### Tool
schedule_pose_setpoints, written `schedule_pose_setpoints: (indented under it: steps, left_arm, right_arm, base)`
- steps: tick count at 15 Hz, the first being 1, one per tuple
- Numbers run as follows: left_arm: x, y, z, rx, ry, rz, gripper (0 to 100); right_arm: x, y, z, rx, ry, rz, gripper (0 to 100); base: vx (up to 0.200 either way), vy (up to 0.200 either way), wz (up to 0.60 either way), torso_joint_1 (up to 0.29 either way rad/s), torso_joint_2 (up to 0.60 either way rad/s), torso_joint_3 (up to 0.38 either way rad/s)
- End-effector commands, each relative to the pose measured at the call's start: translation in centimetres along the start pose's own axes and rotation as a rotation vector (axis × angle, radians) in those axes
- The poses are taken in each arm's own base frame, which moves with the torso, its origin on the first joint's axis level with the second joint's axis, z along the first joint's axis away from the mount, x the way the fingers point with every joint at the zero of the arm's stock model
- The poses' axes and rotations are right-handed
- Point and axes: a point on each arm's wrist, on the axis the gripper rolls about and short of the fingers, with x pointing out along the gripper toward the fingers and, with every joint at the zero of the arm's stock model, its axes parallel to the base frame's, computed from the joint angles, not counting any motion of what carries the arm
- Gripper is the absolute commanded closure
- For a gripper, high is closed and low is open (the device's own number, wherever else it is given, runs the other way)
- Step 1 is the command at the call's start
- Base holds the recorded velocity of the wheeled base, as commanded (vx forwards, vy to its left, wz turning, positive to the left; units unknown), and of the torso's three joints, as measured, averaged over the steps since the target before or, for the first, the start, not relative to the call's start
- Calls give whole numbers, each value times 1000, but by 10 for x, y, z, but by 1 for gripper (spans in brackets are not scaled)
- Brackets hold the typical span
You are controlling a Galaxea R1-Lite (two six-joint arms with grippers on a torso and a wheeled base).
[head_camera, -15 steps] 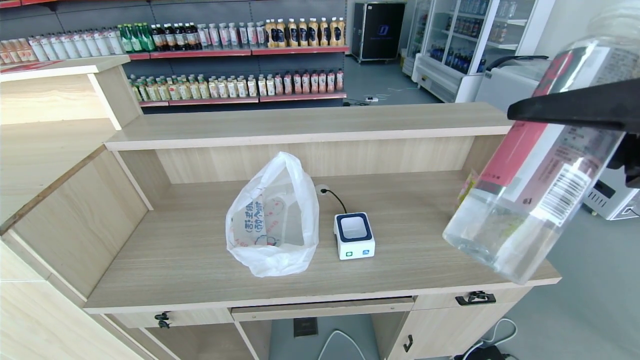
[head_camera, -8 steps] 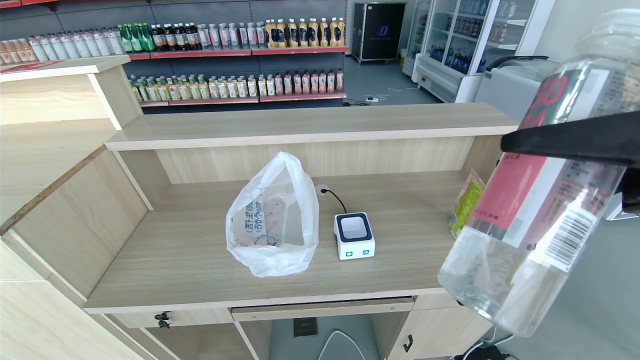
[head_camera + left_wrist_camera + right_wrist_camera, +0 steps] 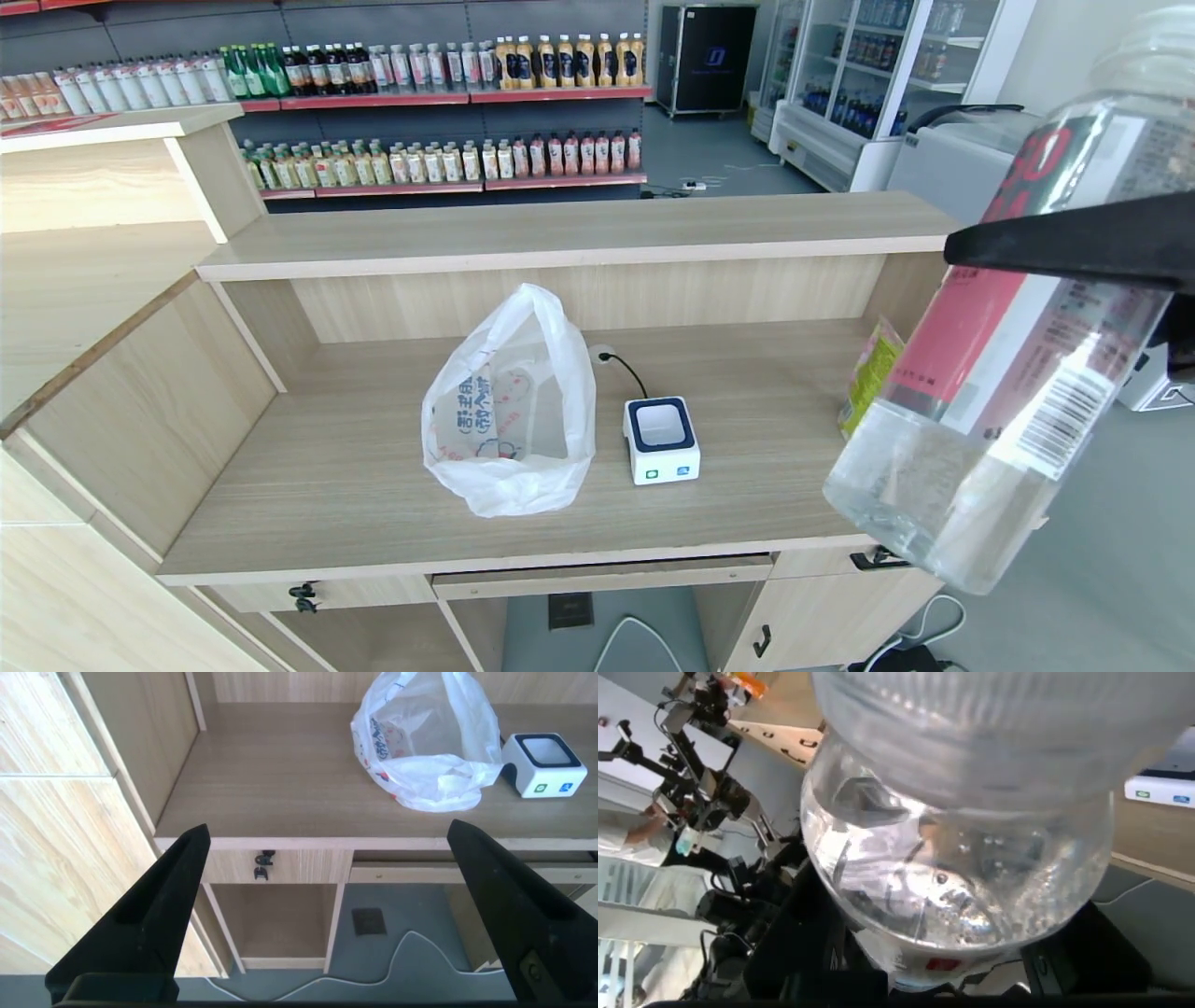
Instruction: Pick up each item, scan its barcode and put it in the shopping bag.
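Head view: the right gripper (image 3: 1074,247) clamps a tilted, pink-labelled bottle (image 3: 990,392) high at the right. The shopping bag (image 3: 509,411) sits mid-counter (image 3: 355,476), with the scanner (image 3: 661,439) just beside it.
Left wrist view: the left gripper (image 3: 327,859) is spread wide before the counter's front edge.
Right wrist view: the bottle's neck end shows close up.

The right gripper (image 3: 1074,250) with its clamped bottle (image 3: 990,392) shifted slightly toward the bench's (image 3: 355,467) front right corner, then back a little, ending about as high as a second ago. In the head view the bottle's base now overlaps the front edge, and more of the green packet (image 3: 868,373) behind it shows.
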Motion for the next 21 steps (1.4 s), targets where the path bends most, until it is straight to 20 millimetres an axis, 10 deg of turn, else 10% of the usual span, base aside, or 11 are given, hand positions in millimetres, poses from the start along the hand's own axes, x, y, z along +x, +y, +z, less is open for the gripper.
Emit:
schedule_pose_setpoints:
  steps: [1,6,10,21]
  left_arm:
    - [0,0,0,0,0,1,0]
    - [0,0,0,0,0,1,0]
    - [0,0,0,0,0,1,0]
    - [0,0,0,0,0,1,0]
  right_arm:
    - [11,-26,8,-57,-68,-112,100]
    - [8,-103,23,-334,-397,-350,100]
    - [-11,-140,-15,-573,-447,-553,100]
    - [-11,-183,-27,-923,-270,-765,100]
  base:
    - [0,0,0,0,0,0]
    - [0,0,0,0,0,0]
    - [0,0,0,0,0,0]
    - [0,0,0,0,0,0]
